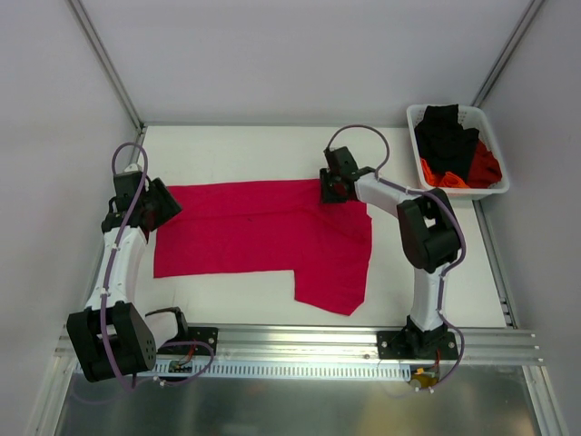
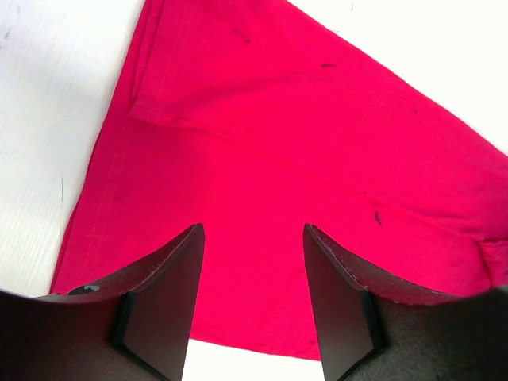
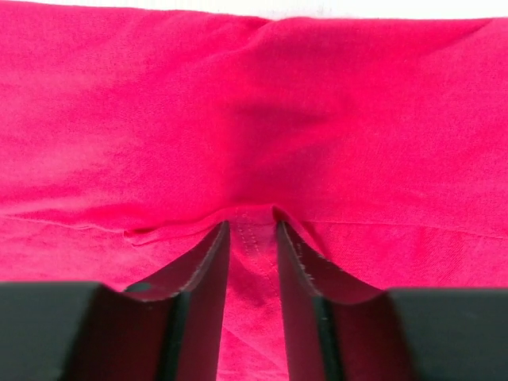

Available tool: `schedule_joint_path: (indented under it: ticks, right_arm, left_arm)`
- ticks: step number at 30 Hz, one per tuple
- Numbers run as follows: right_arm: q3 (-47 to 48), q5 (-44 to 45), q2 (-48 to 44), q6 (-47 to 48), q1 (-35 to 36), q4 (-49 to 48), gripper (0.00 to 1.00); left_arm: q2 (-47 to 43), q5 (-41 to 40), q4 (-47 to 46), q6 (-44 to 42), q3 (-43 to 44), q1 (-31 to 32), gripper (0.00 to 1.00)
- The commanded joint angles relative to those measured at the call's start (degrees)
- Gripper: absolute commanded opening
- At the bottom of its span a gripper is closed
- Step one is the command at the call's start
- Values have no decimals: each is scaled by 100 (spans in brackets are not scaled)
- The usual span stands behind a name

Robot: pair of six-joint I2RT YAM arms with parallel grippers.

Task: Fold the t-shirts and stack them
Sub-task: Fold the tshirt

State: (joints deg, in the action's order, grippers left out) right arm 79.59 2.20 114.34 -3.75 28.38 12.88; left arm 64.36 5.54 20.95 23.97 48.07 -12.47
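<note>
T-shirt (image 1: 254, 232) fold — inside right end effector (image 3: 252, 228) (near edge)

Colours: plain crimson-pink t-shirt (image 1: 263, 236) on white table (image 1: 227, 150)
White basket (image 1: 496, 154) holds black t-shirt (image 1: 443, 136) and orange-red t-shirt (image 1: 486, 168); pink cloth carries a few small dark specks

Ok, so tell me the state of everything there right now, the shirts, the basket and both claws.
crimson t-shirt, lying flat on the table, mostly spread out.
left claw, open over the shirt's left edge, gripping nothing.
right claw, closing on the near edge of the shirt's folded strip.
basket, upright at the far right corner.
black t-shirt, crumpled in the basket.
orange-red t-shirt, crumpled in the basket.
</note>
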Motion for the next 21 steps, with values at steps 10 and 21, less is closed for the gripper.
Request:
schedule_joint_path:
  ticks: [10, 21]
  right_arm:
    - [233, 123, -122, -29, 53, 170, 0]
    - [-785, -158, -1054, -82, 440, -137, 0]
  left_arm:
    - [-178, 0, 93, -129, 123, -45, 53]
    - [-143, 35, 93, -243, 211, -45, 53]
